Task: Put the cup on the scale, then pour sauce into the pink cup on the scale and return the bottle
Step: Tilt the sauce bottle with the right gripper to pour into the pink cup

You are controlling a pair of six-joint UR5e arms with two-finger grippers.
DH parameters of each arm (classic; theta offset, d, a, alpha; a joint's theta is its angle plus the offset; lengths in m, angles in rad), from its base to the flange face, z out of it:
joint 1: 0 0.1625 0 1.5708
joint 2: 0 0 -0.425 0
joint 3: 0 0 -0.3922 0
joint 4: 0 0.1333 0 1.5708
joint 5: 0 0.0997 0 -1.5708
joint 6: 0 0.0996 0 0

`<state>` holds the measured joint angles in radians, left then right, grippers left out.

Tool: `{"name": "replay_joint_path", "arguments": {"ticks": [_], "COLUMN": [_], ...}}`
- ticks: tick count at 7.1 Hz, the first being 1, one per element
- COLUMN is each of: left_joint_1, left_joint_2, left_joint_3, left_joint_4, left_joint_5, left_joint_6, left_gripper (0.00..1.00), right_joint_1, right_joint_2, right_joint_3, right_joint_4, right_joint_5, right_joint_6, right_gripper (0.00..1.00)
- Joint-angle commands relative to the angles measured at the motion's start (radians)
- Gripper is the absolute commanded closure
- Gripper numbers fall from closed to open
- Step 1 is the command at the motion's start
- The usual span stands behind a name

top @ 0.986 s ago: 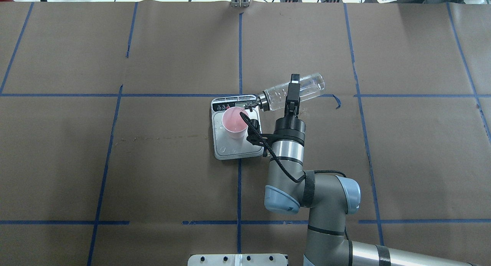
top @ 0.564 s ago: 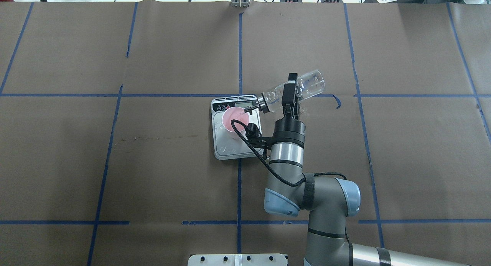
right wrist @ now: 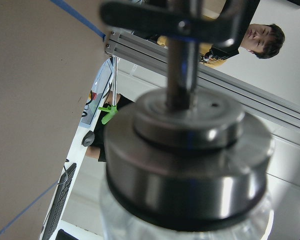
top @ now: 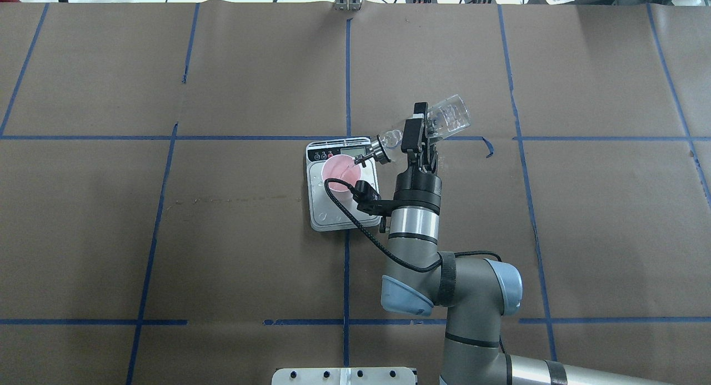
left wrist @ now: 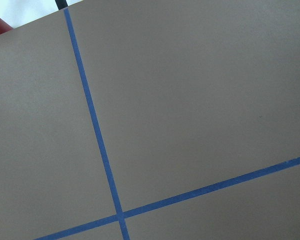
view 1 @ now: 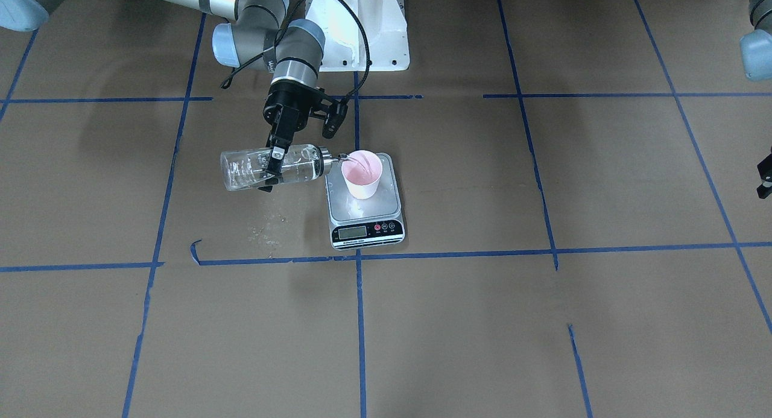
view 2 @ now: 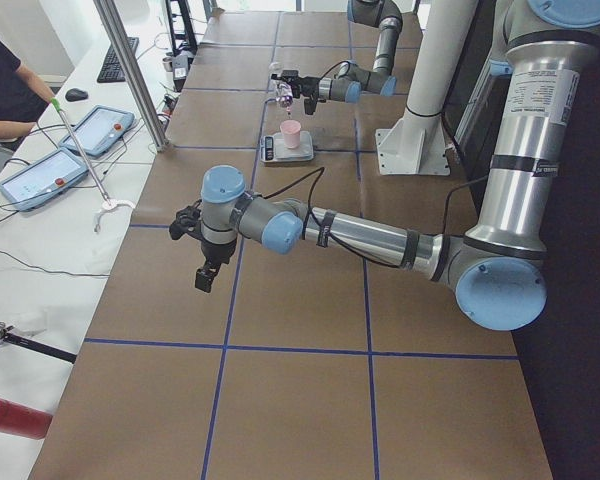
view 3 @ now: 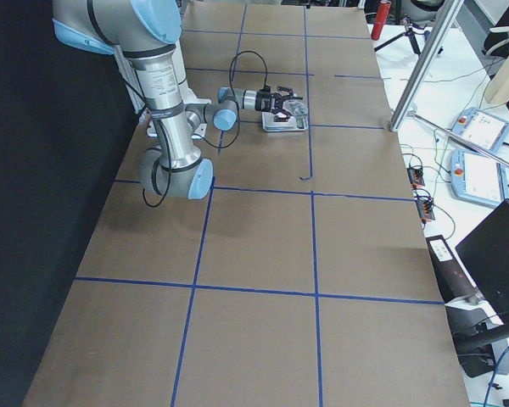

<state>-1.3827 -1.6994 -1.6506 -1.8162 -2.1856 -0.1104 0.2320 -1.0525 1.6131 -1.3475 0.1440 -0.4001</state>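
The pink cup (top: 337,173) (view 1: 362,175) stands on the silver scale (top: 333,215) (view 1: 368,216) at mid-table. My right gripper (top: 417,130) (view 1: 271,167) is shut on the clear bottle (top: 449,114) (view 1: 241,171), which is tipped with its base raised. Its silver cap (right wrist: 185,165) and spout (top: 360,160) point down over the cup's rim. Clear sauce (view 1: 301,163) lies toward the bottle's neck, and a thin stream seems to run into the cup. My left gripper (view 2: 208,272) hangs far off over bare table; I cannot tell if it is open.
Droplets lie on the table beside the scale. The robot's white pedestal (view 1: 362,38) stands behind the scale. A metal post (view 2: 130,70), tablets (view 2: 38,175) and a person (view 2: 5,95) are at the operators' side table beyond the far edge.
The right wrist has rolled further, lifting the bottle's base and tipping it steeper. The spout stayed over the cup's rim. Cup and scale have not moved.
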Motion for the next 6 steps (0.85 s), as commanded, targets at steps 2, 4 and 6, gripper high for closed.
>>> {"name": "replay_joint_path", "arguments": {"ticks": [2,4,6], "left_joint_1": [-0.001,-0.001,-0.002], "left_joint_2": [0.000,-0.002,-0.003], "left_joint_3": [0.000,-0.002,-0.006], "left_joint_4": [0.000,0.000,0.000], "left_joint_5": [0.000,0.000,0.000], "left_joint_6": [-0.002,-0.002,-0.003], "left_gripper": [0.00,0.00,0.00], "right_joint_1": [-0.010,-0.008,-0.008], "right_joint_2": [-0.021,-0.041,-0.040], "right_joint_3": [0.005,0.004,0.004], "right_joint_4": [0.171,0.174,0.175], "right_joint_5": [0.061,0.104,0.152], "right_joint_6": [0.013,0.123,0.252], "right_gripper": [1.00,1.00,1.00]}}
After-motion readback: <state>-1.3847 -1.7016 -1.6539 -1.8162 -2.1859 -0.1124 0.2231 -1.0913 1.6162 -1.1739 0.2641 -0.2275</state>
